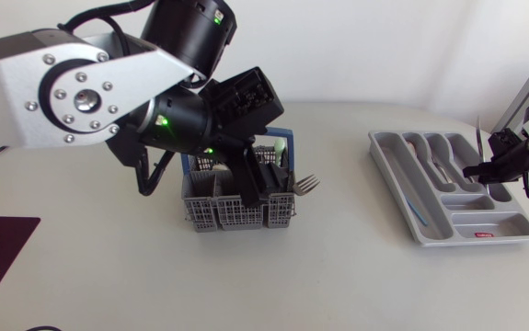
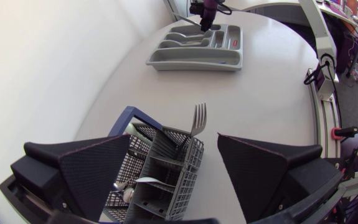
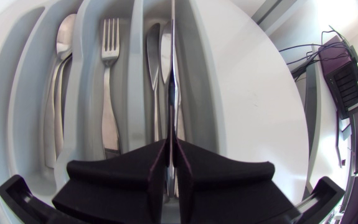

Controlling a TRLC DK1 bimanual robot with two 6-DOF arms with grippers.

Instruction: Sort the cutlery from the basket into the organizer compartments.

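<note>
1. At the right of the head view, the right claw (image 3: 171,146) is clamped on a knife (image 3: 172,74) above the organizer (image 1: 384,158).
2. The knife runs straight ahead from the claw, its long axis in line with the other knives (image 3: 155,68) lying in the slot beneath. Lowering it should need no turning.
3. At centre-left, the left claw (image 2: 175,158) gapes wide over the basket (image 2: 160,146). It is the nearer arm to the upright fork (image 2: 198,118), which stands just ahead between its fingers.

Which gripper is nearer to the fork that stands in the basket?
Left. The left gripper is open just above the basket, with the fork just ahead of it. The right gripper is far away over the organizer, shut on a knife.
</note>
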